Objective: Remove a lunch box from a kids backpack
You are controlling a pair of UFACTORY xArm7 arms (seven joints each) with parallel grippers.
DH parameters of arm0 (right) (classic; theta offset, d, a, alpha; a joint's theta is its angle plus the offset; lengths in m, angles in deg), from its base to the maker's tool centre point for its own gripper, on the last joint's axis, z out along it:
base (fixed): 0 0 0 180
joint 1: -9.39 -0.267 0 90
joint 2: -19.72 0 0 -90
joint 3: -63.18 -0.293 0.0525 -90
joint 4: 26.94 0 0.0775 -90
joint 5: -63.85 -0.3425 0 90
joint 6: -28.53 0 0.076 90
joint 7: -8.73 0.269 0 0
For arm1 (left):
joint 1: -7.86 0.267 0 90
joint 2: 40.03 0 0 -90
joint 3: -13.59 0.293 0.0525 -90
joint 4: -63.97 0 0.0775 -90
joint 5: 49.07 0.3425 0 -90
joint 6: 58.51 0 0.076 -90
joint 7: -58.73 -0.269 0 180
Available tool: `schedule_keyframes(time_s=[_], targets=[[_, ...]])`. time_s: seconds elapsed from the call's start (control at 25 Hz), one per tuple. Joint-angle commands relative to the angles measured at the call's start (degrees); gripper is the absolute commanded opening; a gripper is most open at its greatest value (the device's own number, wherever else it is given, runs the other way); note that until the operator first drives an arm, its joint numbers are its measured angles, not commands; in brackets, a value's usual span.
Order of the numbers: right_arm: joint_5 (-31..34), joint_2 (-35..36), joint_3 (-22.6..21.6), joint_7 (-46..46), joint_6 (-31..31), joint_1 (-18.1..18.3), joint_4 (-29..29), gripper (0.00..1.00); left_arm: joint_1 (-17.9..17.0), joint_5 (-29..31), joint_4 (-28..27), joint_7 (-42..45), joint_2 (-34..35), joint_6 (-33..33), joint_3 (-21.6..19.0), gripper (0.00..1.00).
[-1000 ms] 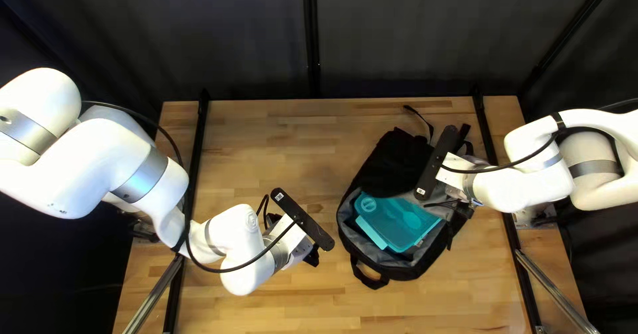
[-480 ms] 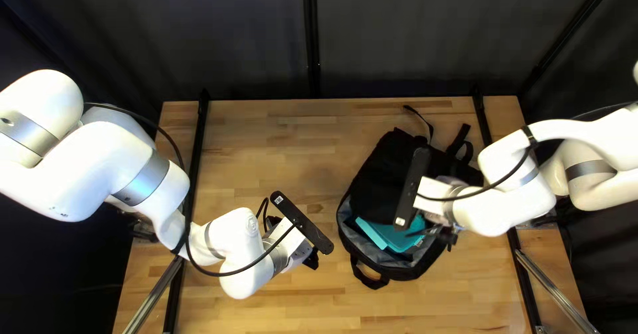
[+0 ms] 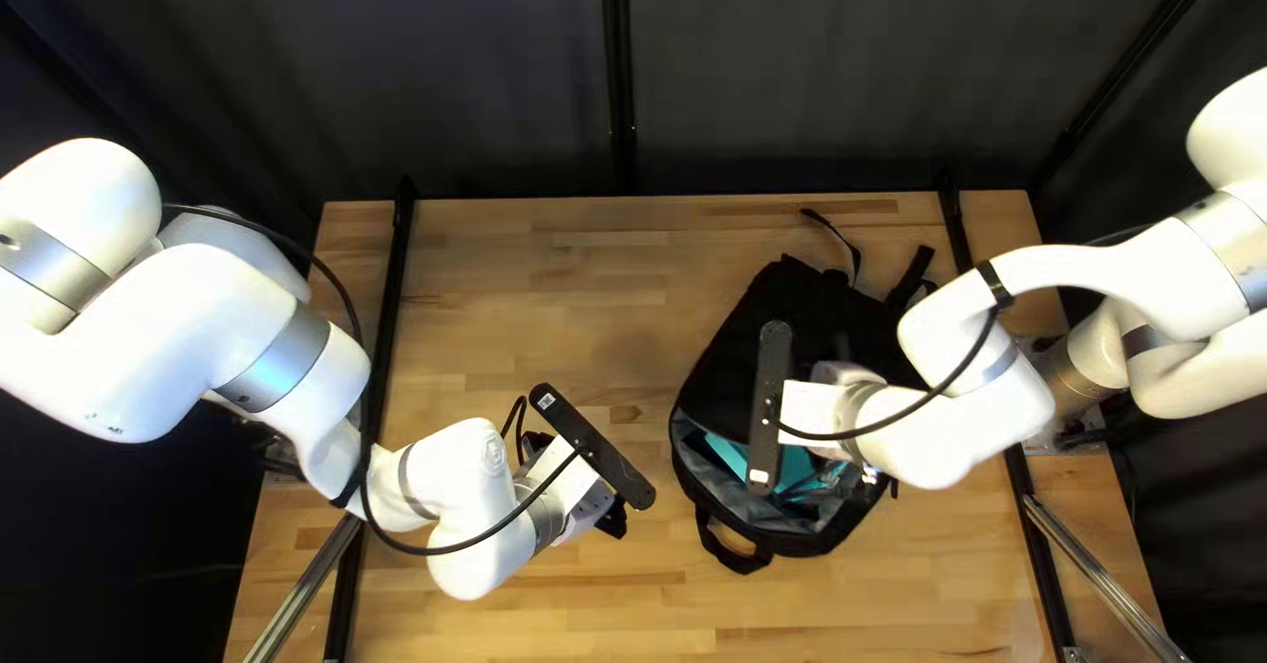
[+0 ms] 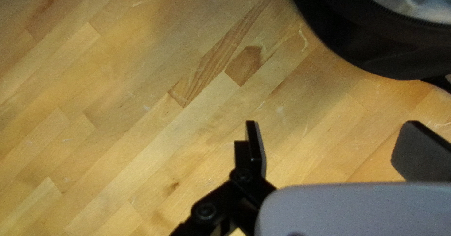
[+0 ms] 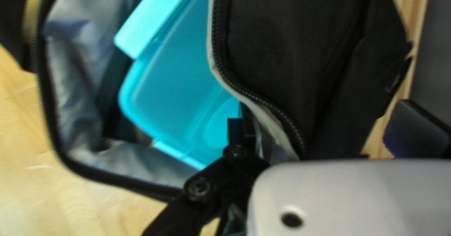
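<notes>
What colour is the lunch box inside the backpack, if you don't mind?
The lunch box is turquoise, best seen in the right wrist view.

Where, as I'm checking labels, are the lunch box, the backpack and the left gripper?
Lunch box (image 5: 174,90): right wrist view, on its broad teal top.
Backpack (image 5: 291,43): right wrist view, on the black fabric beside the zipper.
Left gripper (image 4: 331,135): left wrist view, midway between its open fingertips.

One table (image 3: 528,294), light wooden planks; directly upon it, one backpack (image 3: 733,366), black (grey inside), lying open, right of centre.
</notes>
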Motion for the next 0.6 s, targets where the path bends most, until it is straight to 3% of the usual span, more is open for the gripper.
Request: schedule_keyframes(time_s=[0.04,0.28,0.6], targets=[[0.57,-0.42,0.53,-2.08,-2.29,0.53,1.49,1.0,0.05,0.15,0.24,0.21,0.08,0.17,0.05,1.0],[0.87,-1.86,1.22,-3.58,-3.96,1.07,1.42,1.0,0.03,0.32,0.41,0.42,0.12,0.39,0.05,1.0],[-0.6,-6.64,3.76,-6.57,-2.89,1.99,-2.81,1.0,0.1,0.56,0.49,0.55,0.2,0.63,0.12,1.0]])
